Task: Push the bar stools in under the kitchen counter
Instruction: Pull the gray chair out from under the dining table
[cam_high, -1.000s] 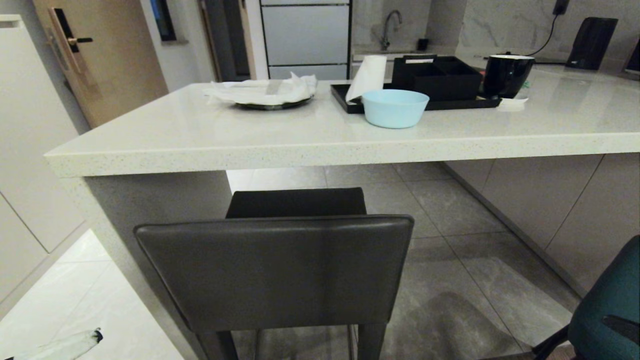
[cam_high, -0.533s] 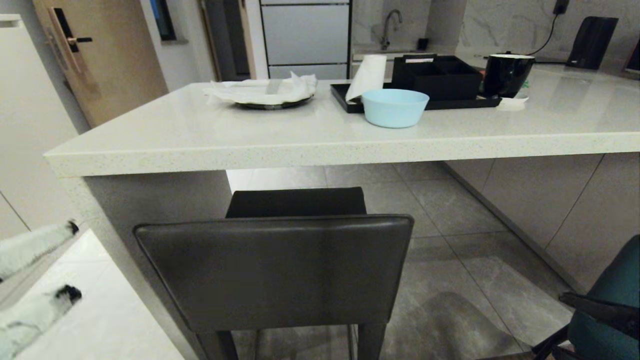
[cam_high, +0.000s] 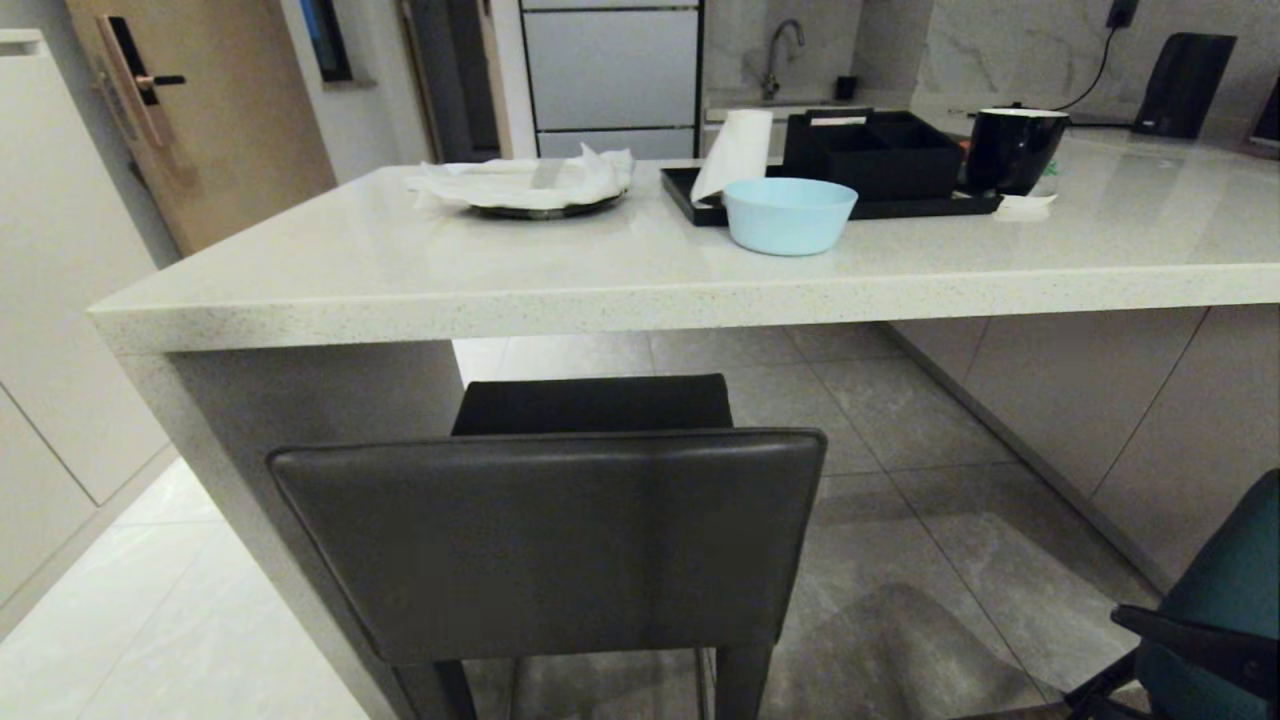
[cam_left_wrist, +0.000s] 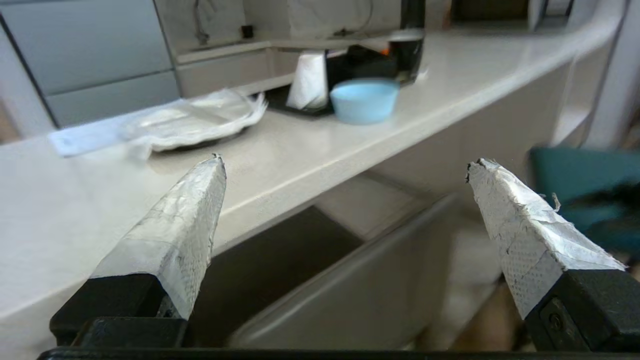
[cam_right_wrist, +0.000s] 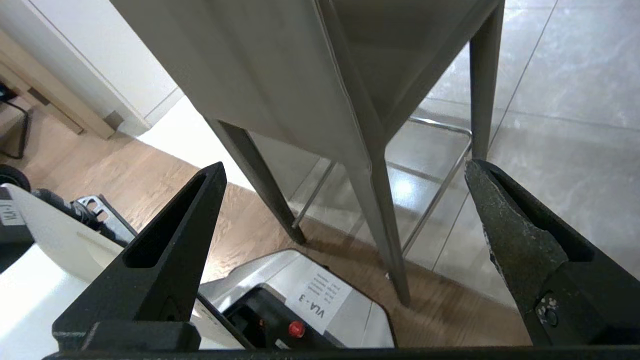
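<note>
Left gripper (cam_left_wrist: 345, 165) fingers spread wide, holding nothing, raised level with the kitchen counter (cam_high: 620, 300) edge. Right gripper (cam_right_wrist: 345, 167) likewise spread and empty, low beside the dark grey stool (cam_high: 550, 540) legs. Grey stool stood partly under the counter; teal stool (cam_high: 1220, 610) stood out at right.

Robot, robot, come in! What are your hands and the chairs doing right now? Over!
Left gripper and right gripper: jaws open, empty. Grey stool partly under the counter; teal stool out. Nothing blocking.
</note>
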